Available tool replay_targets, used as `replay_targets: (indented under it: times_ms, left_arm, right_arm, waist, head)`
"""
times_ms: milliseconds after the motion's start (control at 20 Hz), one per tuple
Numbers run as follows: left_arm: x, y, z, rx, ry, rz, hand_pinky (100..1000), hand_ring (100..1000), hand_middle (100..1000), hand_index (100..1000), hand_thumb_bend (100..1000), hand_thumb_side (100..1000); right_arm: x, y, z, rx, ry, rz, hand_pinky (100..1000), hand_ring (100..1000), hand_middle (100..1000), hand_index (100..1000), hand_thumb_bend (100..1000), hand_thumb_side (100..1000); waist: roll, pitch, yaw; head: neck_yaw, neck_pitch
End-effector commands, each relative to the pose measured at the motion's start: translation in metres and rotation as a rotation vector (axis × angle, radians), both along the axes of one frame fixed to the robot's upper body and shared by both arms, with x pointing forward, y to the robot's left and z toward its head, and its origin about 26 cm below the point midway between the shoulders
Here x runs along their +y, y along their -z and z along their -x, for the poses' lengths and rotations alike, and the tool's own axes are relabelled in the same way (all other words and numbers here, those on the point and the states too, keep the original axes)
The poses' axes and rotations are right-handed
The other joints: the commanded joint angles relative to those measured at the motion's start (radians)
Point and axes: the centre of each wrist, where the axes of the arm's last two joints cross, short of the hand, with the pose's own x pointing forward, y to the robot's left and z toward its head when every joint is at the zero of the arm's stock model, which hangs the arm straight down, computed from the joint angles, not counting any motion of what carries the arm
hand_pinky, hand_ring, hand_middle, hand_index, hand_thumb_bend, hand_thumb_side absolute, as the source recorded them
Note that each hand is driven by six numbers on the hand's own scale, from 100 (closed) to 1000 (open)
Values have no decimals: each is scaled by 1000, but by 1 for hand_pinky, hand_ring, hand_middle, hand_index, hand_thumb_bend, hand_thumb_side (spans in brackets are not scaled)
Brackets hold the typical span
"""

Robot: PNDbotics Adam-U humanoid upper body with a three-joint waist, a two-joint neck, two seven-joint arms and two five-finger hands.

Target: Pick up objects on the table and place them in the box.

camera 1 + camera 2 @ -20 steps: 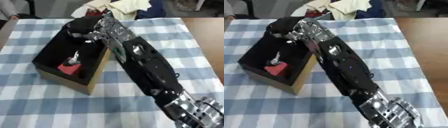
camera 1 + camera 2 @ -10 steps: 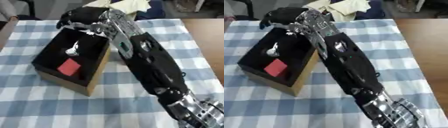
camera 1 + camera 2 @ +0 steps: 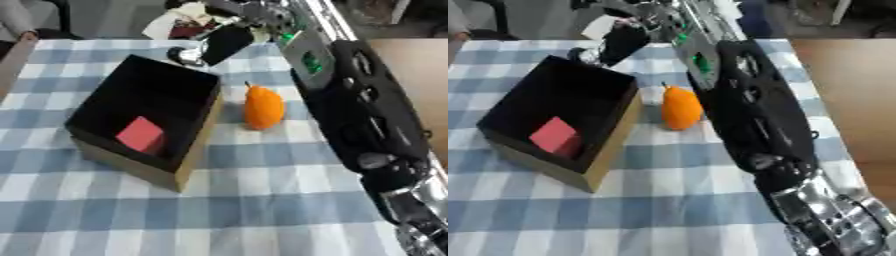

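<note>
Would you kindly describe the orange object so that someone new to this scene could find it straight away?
Start at the open black box on the blue-and-white checked tablecloth. Just outside the box's right wall, on the cloth, stands the orange pear-shaped object with a small dark stem. It is the only orange thing; the red block lies inside the box.

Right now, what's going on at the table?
The robot's right hand reaches past the far corner of the box, its dark fingers open and empty. A red block lies in the box. An orange fruit stands on the checked cloth beside it.
</note>
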Motion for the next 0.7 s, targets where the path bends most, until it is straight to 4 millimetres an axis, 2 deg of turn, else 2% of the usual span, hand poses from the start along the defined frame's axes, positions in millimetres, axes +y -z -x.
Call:
replay_targets:
  times_ms: [50,350,700]
  left_arm:
    - [3,-9,3,-30,-13,-22,471,602,582,674,100,780]
    - [4,-8,3,-30,-20,-22,470,602,583,673,100,780]
    - [4,-7,4,-26,-24,-25,470,602,583,672,100,777]
  right_arm:
    - [-27,-17,1,-29,45,-30,919,955,853,936,359,781]
    - [-63,-5,-7,33,117,-20,924,960,859,945,361,789]
    - [-83,23,-21,147,150,56,955,961,869,974,398,694]
  waist:
    - [2,-22,-2]
    - [1,-21,-6]
    - [-2,-22,-5]
  head:
    - [8,-3]
    - [15,-4]
    - [17,-8]
